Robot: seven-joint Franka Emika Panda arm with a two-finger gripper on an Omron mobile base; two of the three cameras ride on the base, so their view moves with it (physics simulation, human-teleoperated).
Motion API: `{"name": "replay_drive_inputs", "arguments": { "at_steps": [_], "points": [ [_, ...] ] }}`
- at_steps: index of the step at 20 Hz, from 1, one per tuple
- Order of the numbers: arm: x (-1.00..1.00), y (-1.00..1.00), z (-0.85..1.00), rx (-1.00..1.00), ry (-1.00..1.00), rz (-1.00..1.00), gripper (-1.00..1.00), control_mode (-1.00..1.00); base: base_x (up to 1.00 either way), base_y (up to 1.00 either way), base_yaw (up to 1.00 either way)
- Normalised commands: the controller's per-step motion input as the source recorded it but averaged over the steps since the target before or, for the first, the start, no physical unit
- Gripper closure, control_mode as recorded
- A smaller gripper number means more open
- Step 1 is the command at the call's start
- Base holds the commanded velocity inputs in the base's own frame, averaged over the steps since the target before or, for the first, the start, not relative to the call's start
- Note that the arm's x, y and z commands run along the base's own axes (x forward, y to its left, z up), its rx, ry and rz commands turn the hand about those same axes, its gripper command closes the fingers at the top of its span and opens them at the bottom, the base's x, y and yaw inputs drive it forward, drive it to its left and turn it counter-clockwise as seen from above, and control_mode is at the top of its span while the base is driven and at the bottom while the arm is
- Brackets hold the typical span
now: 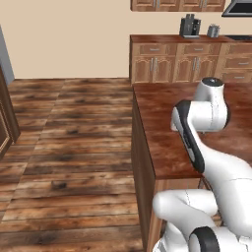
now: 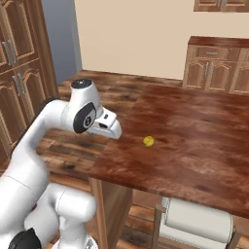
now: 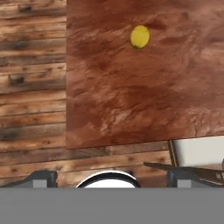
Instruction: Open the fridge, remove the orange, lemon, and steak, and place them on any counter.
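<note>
The lemon (image 2: 148, 141) (image 3: 139, 36), small, round and yellow, lies alone on the dark reddish-brown counter (image 2: 194, 136) (image 3: 131, 87) (image 1: 162, 138), a little in from its near-left edge. My gripper (image 3: 111, 178) hovers above the counter's edge, apart from the lemon. Its fingertips (image 3: 43, 177) stand wide open with nothing between them. In the right base view the white hand (image 2: 107, 124) sits left of the lemon. A tall grey wall shows at the far left; the fridge is out of view. The orange and the steak are out of view.
Wooden floor (image 1: 74, 138) stretches left of the island. A white-cushioned stool (image 2: 194, 223) (image 3: 197, 151) is tucked under the counter's near side. Lighter wall cabinets (image 1: 177, 61) at the back carry a dark appliance (image 1: 189, 25). Tall brown cabinets (image 2: 17, 73) stand at the left.
</note>
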Motion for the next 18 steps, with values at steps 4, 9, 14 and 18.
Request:
{"name": "replay_drive_inputs", "arguments": {
  "at_steps": [4, 9, 14, 18],
  "points": [
    [-0.22, 0.10, 0.00, -0.01, -0.01, 0.00, -1.00, 1.00, -0.75, 0.30, 0.20],
    [0.00, 0.00, 0.00, 0.00, 0.00, 0.00, -1.00, 1.00, -0.51, 0.16, 0.72],
    [0.00, 0.00, 0.00, 0.00, 0.00, 0.00, -1.00, 1.00, -0.22, 0.51, 0.83],
    [0.00, 0.00, 0.00, 0.00, 0.00, 0.00, -1.00, 1.00, -0.08, 0.79, 0.83]
  ]
}}
